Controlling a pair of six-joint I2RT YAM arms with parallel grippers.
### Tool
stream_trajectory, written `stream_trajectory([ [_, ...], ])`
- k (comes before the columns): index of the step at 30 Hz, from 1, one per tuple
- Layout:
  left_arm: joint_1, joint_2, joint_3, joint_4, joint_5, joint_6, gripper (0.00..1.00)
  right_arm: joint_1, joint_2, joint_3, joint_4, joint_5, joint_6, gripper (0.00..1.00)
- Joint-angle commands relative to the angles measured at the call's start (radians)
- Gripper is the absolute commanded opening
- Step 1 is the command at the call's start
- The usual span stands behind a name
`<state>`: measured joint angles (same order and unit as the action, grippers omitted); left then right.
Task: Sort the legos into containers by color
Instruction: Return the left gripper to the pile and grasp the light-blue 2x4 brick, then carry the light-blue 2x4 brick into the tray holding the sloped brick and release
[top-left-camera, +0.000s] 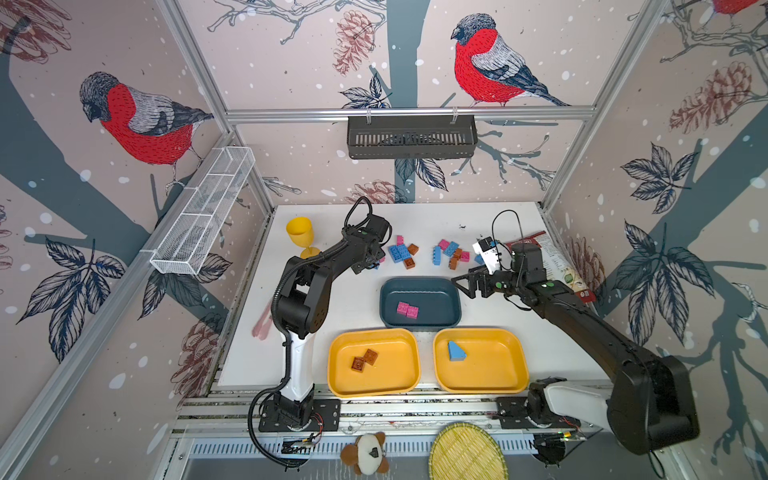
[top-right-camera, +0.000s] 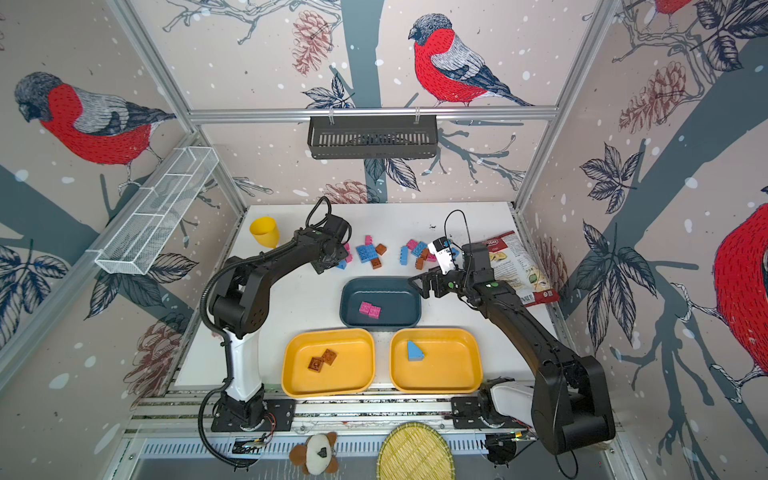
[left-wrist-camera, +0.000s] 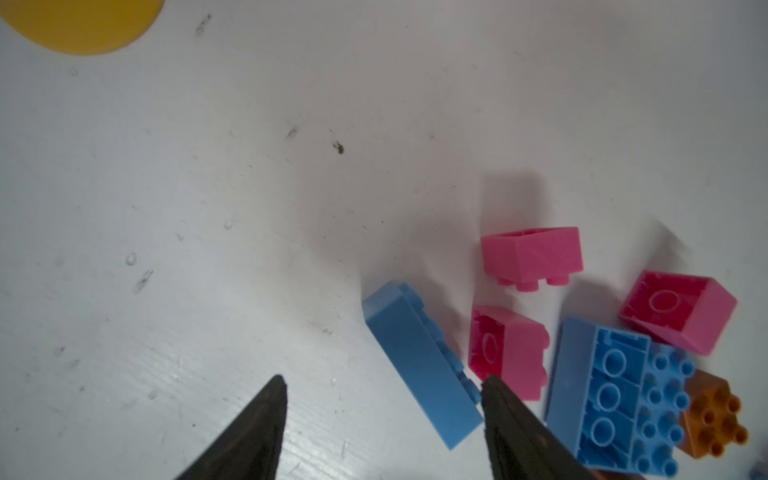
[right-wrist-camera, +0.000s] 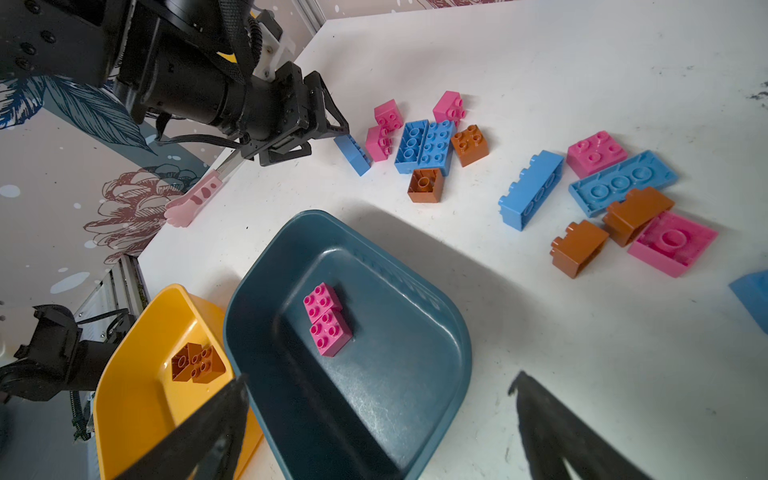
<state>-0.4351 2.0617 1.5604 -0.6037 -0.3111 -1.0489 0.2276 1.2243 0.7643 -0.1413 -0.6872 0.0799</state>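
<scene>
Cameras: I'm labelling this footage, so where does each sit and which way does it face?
Top views: overhead, looking down on table, left arm, right arm.
Left wrist: facing loose legos beyond the open left gripper.
Right wrist: facing the teal tray past the open right gripper.
Shared: both wrist views show the long blue brick.

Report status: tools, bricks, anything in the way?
Left tool open around end of blue brick. Right tool open, empty, over teal tray's edge. Five bricks sorted; rest on table. Pink brick crowds the blue one.
</scene>
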Motion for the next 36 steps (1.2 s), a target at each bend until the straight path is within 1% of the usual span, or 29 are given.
stream_trajectory([
  [1, -0.001, 0.033, 0.033, -0.035, -0.029, -0.084, 0.72, -0.006, -0.002, -0.006, 0.026, -0.028, -0.004, 0.99],
  [8, 0.000, 0.087, 0.070, -0.051, -0.054, -0.110, 0.69, -0.013, 0.008, -0.012, 0.036, -0.035, -0.003, 0.99],
  [13, -0.003, 0.129, 0.130, -0.100, -0.069, -0.119, 0.63, -0.017, 0.011, -0.010, 0.037, -0.040, -0.005, 0.99],
  [17, -0.008, 0.145, 0.148, -0.130, -0.076, -0.118, 0.58, -0.017, 0.016, -0.014, 0.042, -0.042, -0.005, 0.99],
  [25, -0.032, 0.153, 0.148, -0.145, -0.069, -0.118, 0.40, -0.019, 0.007, -0.017, 0.041, -0.043, -0.003, 0.99],
  [28, -0.037, 0.149, 0.141, -0.143, -0.075, -0.111, 0.33, -0.019, 0.004, -0.020, 0.043, -0.043, -0.002, 0.99],
  [32, -0.038, 0.143, 0.121, -0.125, -0.066, -0.088, 0.20, -0.019, 0.003, -0.022, 0.045, -0.043, 0.000, 0.99],
  [36, -0.037, 0.119, 0.115, -0.126, -0.090, -0.048, 0.16, -0.018, -0.002, -0.025, 0.046, -0.040, 0.000, 0.99],
])
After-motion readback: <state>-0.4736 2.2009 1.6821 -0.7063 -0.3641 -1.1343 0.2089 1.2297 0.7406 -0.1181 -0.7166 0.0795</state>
